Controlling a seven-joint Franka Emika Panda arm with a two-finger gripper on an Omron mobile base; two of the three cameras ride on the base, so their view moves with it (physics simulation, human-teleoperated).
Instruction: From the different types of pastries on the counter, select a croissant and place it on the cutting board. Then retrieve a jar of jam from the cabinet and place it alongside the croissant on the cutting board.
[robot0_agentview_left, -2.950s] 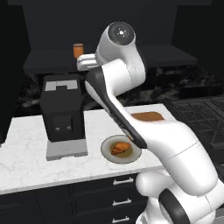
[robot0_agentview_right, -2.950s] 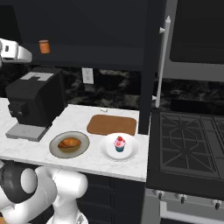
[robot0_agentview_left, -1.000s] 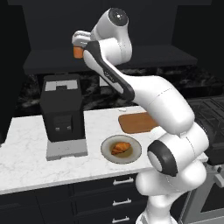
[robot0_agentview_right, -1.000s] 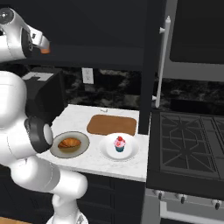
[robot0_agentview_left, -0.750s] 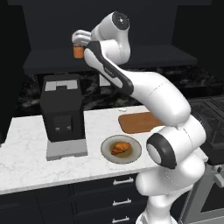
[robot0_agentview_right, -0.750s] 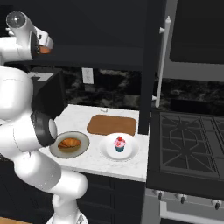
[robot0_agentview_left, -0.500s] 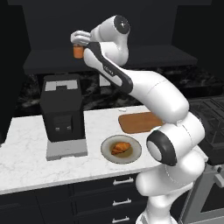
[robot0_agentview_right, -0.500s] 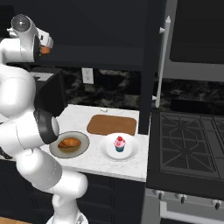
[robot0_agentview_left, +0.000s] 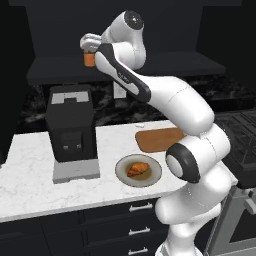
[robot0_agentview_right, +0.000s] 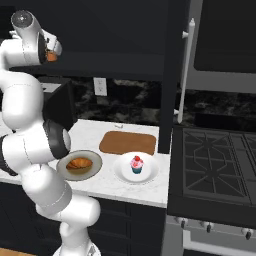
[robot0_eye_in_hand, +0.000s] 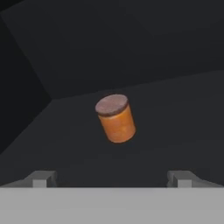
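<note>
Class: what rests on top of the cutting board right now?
The cutting board is bare in the right base view; in the left base view the arm covers its right end.

From the left base view, my arm climbs from the base at about five o'clock, bulges out through the big dark-jointed elbow at mid-right, then sweeps up and back toward eleven o'clock, the upper joint topping out near the twelve o'clock edge. The wrist folds over there and points the gripper (robot0_agentview_left: 88, 49) forward into the cabinet, tilted down toward the jar. In the right base view the same arm stacks almost straight up the left side, with the hand at ten o'clock. On the hand view my two fingertips (robot0_eye_in_hand: 41, 178) sit far apart, at seven and five o'clock, jaws spread wide with nothing between them.
</note>
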